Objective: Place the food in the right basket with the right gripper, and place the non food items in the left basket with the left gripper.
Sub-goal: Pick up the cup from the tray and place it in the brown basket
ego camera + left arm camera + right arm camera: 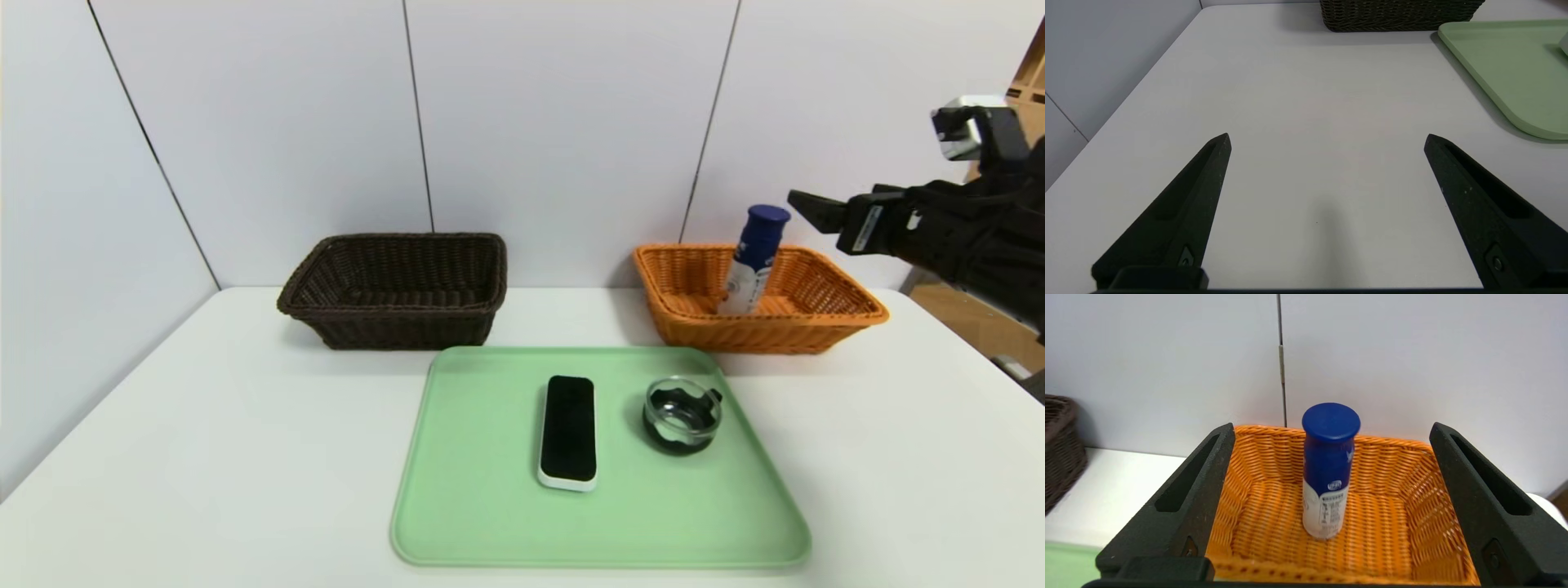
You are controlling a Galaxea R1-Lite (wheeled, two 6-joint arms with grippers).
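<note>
Right gripper [1333, 425], spread wide at two o'clock: bottle [1327, 465] release looks finished in orange basket [759, 333]; next, withdraw, then left gripper [1327, 134], wide at seven o'clock, fetches slab [569, 429]

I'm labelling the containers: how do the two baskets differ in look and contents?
The left basket is dark brown; the right basket is orange-tan. The left basket holds nothing visible, while the right basket holds the drink bottle. Both are woven, rectangular and open-topped.
</note>
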